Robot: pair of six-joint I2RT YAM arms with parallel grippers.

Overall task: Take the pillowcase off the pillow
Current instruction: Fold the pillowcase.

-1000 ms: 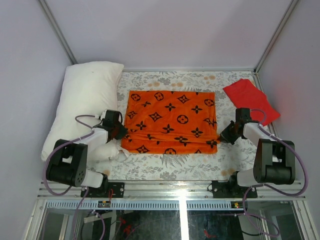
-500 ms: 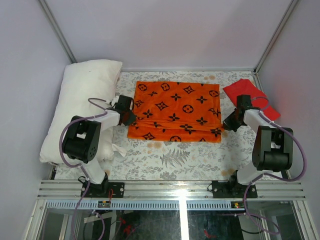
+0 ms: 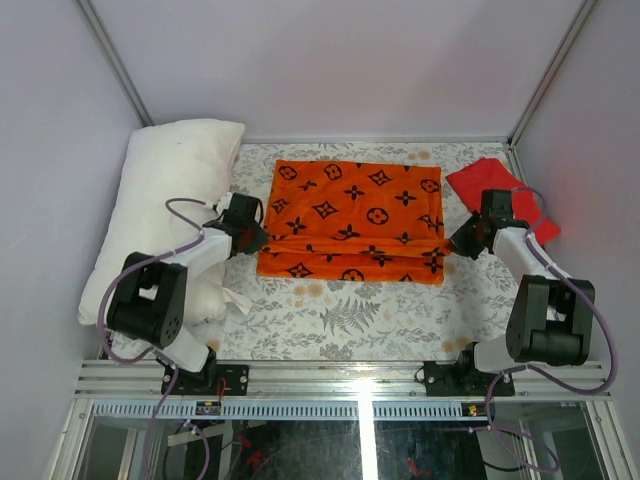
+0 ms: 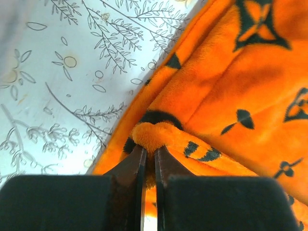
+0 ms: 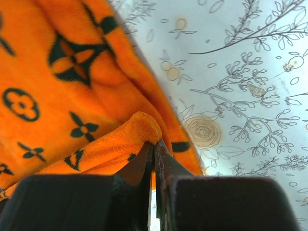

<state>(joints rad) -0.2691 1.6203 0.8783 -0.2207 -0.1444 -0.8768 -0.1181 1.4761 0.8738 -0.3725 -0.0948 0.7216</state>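
Nearest, along the table's front edge: a metal rail (image 3: 350, 378) with both arms bolted to it. Just beyond, a bare stretch of floral table covering (image 3: 340, 315), printed with ferns and blossoms. Next out, left gripper (image 4: 149, 156), jaws pinched tight on a bunched nub of the pillowcase (image 3: 350, 215) at its left edge; orange plush bulging above the black fingertips (image 4: 127, 168) in the left wrist view. Likewise right gripper (image 5: 154, 148), jaws closed on a similar nub at the cloth's right edge. Between the two grips, a raised crease straight across the fabric, with a narrow strip of orange lying nearer than it. Beyond the crease, pillowcase spread flat on the covering, black flower, star and circle motifs up, fully off the pillow (image 3: 165, 200). Pillow itself on the left, plain white, stretching from beside the left arm to the far left corner, just beside the pillowcase; touching or not, cannot tell. Left forearm lying over its near right part. Farthest right, a red cloth (image 3: 500, 190), just beside the pillowcase's far right corner, partly under the right wrist.
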